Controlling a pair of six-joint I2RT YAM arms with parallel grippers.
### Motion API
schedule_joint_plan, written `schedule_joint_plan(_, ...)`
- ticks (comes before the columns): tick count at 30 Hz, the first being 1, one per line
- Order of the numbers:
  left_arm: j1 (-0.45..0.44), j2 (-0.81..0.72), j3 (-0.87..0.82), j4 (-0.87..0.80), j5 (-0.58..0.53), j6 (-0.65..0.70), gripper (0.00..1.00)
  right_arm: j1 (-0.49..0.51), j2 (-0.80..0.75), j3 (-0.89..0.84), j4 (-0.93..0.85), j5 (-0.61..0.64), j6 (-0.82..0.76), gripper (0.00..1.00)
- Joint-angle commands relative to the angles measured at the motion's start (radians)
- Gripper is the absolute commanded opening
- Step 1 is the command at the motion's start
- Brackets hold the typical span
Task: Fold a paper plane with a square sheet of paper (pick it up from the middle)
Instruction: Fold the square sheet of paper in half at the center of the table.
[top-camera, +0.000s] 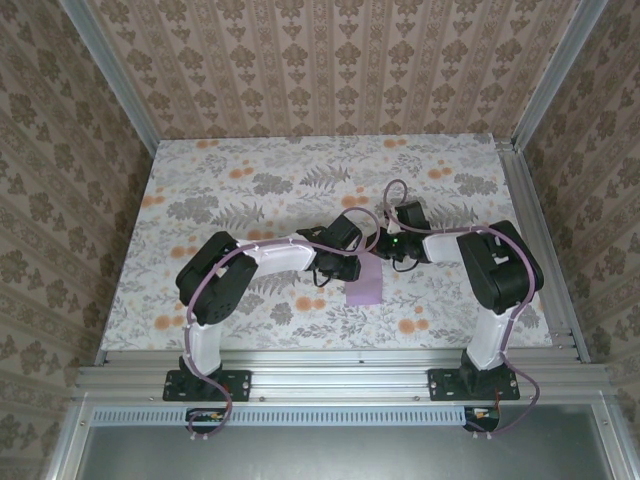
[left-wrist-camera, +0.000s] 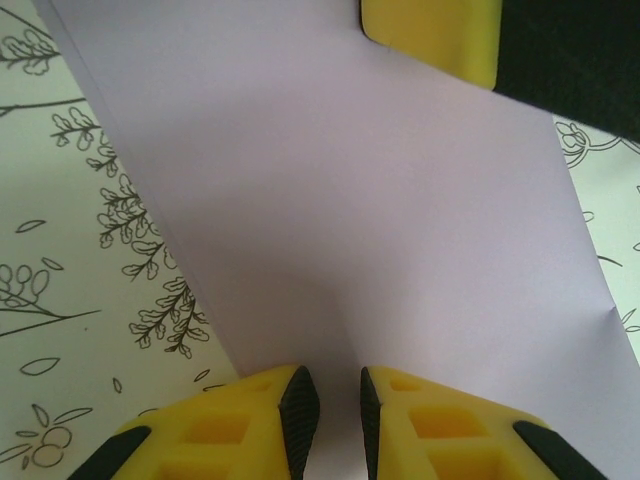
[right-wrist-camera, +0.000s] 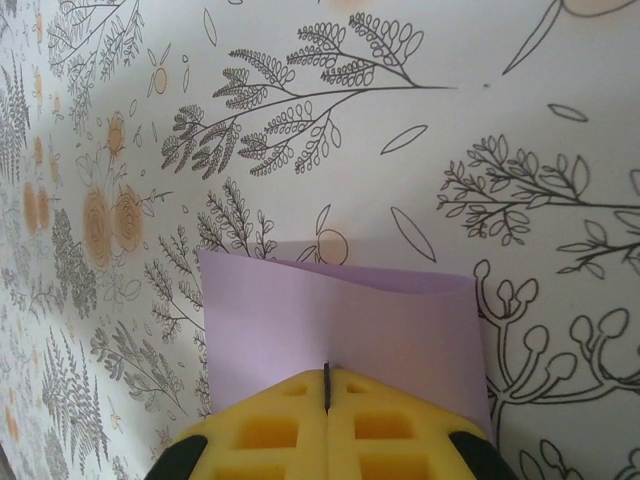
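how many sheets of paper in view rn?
1. The lavender sheet is on the floral tablecloth, just right of centre toward the near edge. A second stacked beneath it could be hidden.

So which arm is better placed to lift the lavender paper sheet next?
Right, probably. The right claw is shut on the edge of the thin lavender square sheet of paper, at its crease; the left claw stands slightly open at the opposite edge.

Robot test booth, aluminium frame (top-camera: 330, 362), wallpapered walls (top-camera: 330, 70), floral tablecloth (top-camera: 200, 200)
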Motion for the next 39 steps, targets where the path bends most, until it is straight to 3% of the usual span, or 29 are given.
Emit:
schedule_joint_plan(1, 0.002, 0.082, -0.085, -0.251, -0.054, 0.021, 0.26, -0.063, 0.046, 0.013, -0.023, 0.159, -0.029, 0.04)
schedule_joint_plan(17, 0.003, 0.087, -0.064, -0.279, -0.059, 0.027, 0.26, -0.138, 0.062, 0.055, -0.032, 0.164, -0.019, 0.05)
schedule_joint_plan(22, 0.003, 0.096, -0.049, -0.279, -0.052, 0.027, 0.26, -0.131, -0.001, 0.031, -0.030, 0.100, -0.033, 0.05)
schedule_joint_plan(31, 0.003, 0.108, -0.040, -0.270, -0.037, 0.025, 0.26, -0.002, -0.235, -0.154, -0.021, 0.015, 0.060, 0.06)
schedule_joint_plan(39, 0.002, 0.103, -0.046, -0.263, -0.029, 0.027, 0.26, 0.080, -0.247, -0.247, -0.055, 0.019, 0.074, 0.06)
